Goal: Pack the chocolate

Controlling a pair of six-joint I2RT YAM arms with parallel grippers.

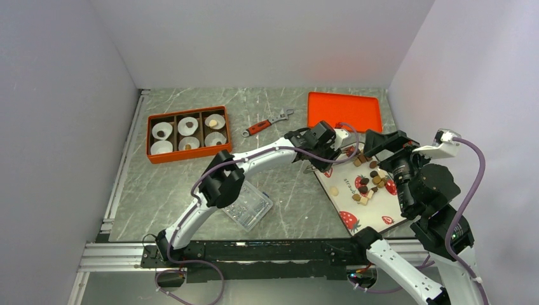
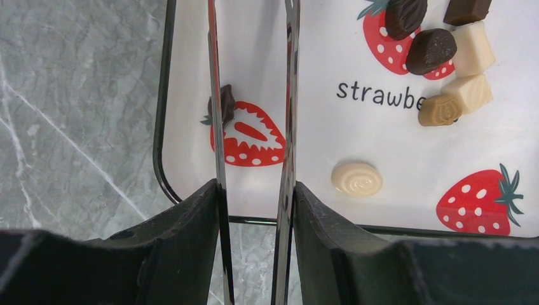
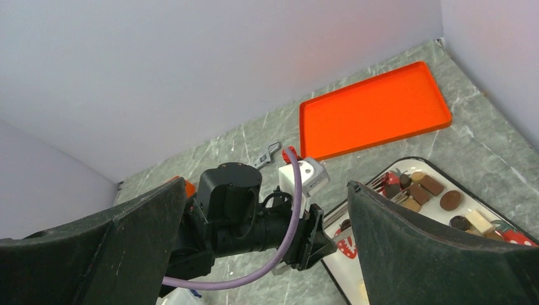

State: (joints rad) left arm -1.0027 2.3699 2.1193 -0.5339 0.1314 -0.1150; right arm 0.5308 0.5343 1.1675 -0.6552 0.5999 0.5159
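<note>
I'm holding my left claw (image 2: 252,76) out over the strawberry tray (image 2: 381,143), its two thin blades standing apart with nothing pinched between them. The one I'm going for is out at the blades' tips, beyond the top edge of my left wrist view; a dark piece (image 2: 227,105) is lying on the tray right at the inner face of the blade on the left side. It's half hidden by that blade and overlapping a printed strawberry (image 2: 254,136); whether metal is touching it I cannot tell. It's looking longer than wide, with its long axis running nearly parallel to the blades and pointing away from my wrist. It's sitting off-centre in the gap, well short of the tips. The rest of the chocolate (image 2: 431,51) is bunching in a cluster beyond the other blade, with a cream round (image 2: 357,178) lying alone nearer my wrist. My right claw (image 3: 267,248) is hanging raised above the far end of the tray, fingers spread wide and holding nothing, so the left is plainly the nearer one. The orange box (image 1: 171,156) with its paper cups (image 1: 163,131) is sitting well apart, off toward my left side, a couple of cups already showing a piece.
</note>
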